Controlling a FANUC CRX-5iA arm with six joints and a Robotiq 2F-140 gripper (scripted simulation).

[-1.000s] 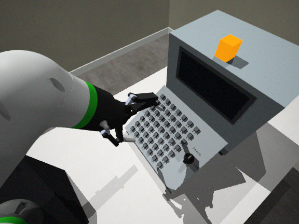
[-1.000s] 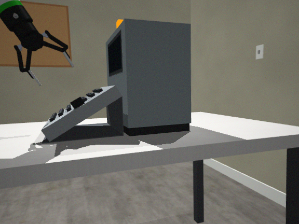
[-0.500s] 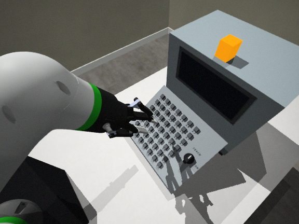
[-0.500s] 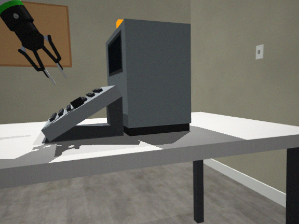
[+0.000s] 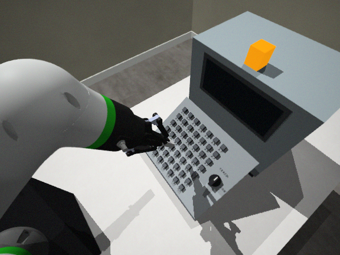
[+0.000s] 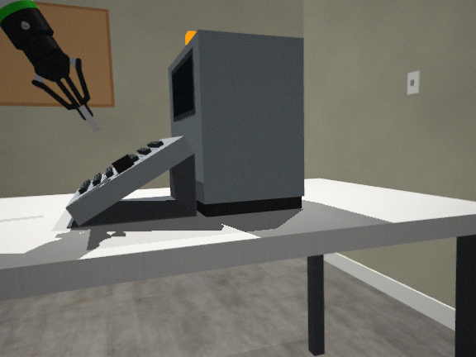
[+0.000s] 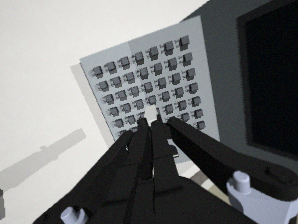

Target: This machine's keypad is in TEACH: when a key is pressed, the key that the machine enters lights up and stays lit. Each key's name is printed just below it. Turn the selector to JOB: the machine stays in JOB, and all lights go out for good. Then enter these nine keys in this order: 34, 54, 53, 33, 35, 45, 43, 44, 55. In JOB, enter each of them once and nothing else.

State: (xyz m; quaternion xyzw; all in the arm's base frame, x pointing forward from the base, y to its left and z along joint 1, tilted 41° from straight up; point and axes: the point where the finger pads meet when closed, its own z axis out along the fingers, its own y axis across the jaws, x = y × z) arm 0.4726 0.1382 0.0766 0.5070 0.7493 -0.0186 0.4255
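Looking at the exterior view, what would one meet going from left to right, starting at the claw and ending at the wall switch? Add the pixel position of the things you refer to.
Claw [image 5: 170, 143] [image 6: 94, 123] [image 7: 152, 113] → dark display screen [image 5: 242, 98] [image 6: 183, 88] [image 7: 272, 80] → light gray wall switch [image 6: 413, 83]

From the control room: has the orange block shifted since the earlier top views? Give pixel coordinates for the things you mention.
No. The orange block [image 5: 260, 55] [image 6: 190, 37] stands at the same spot atop the machine's housing [image 5: 295, 59] [image 6: 252, 116], above the dark screen [image 5: 242, 95] [image 6: 183, 88] [image 7: 272, 80].
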